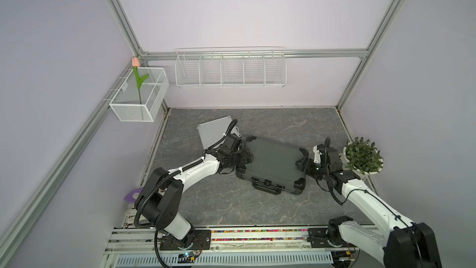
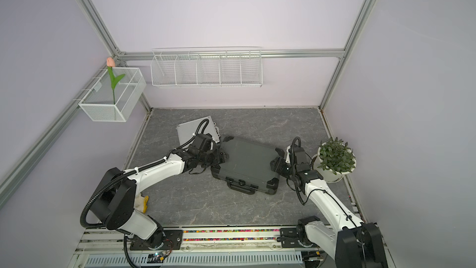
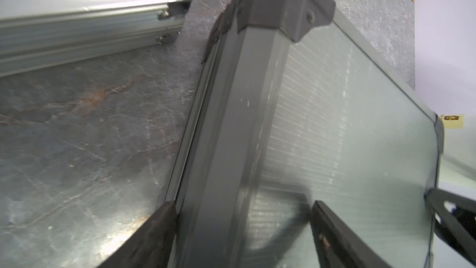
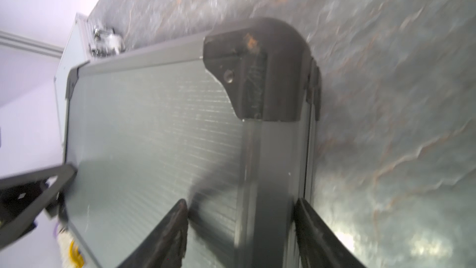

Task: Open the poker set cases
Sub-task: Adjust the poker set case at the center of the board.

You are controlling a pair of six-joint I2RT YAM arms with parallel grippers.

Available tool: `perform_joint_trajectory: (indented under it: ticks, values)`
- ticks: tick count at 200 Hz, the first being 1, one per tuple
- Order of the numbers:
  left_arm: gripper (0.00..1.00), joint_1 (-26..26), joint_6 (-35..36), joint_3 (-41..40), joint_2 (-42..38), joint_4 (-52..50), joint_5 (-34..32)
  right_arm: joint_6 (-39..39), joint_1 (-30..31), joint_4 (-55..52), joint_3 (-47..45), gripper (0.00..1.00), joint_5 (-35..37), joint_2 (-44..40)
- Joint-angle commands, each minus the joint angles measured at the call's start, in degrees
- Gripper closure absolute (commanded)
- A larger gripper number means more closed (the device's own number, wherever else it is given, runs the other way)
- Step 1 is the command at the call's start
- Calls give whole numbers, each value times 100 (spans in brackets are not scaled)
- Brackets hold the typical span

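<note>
The larger dark grey case (image 1: 273, 161) (image 2: 247, 161) lies flat mid-table, lid down, handle (image 1: 268, 185) toward the front. My left gripper (image 1: 247, 157) (image 3: 243, 206) straddles its left edge, open: one finger touches the side seam, the other hovers over the lid (image 3: 334, 125). My right gripper (image 1: 302, 162) (image 4: 241, 201) grips the opposite edge, one finger on the lid (image 4: 154, 125), one against the side wall. The small silver case (image 1: 211, 132) (image 3: 77, 9) lies closed behind my left wrist, partly hidden by it.
A potted plant (image 1: 363, 158) stands right behind my right wrist at the table's right edge. A long white wire basket (image 1: 230, 69) and a mesh basket (image 1: 139, 94) with a tulip hang on the walls. A glove (image 2: 143, 202) lies at the left edge.
</note>
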Motion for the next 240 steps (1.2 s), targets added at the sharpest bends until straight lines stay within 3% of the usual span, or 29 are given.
perform_joint_trajectory:
  ticks: [1,37,100,132,194,240]
  values:
    - [22,-757,-525,-8,264,467,2411,-443,223,763,164,34,-940,509]
    - [22,-773,-493,32,241,328,2260,-535,203,885,580,33,-1061,991]
    - [23,-774,-466,418,377,134,2259,-582,-99,990,457,25,-1091,1063]
    - [23,-775,-231,545,457,-80,1971,-670,-324,697,393,11,-1207,948]
    - [34,-881,-516,277,591,465,2037,-649,-307,364,90,14,-1662,678]
    - [34,-1013,-430,369,639,278,2001,-395,-179,98,-445,16,-1601,-211]
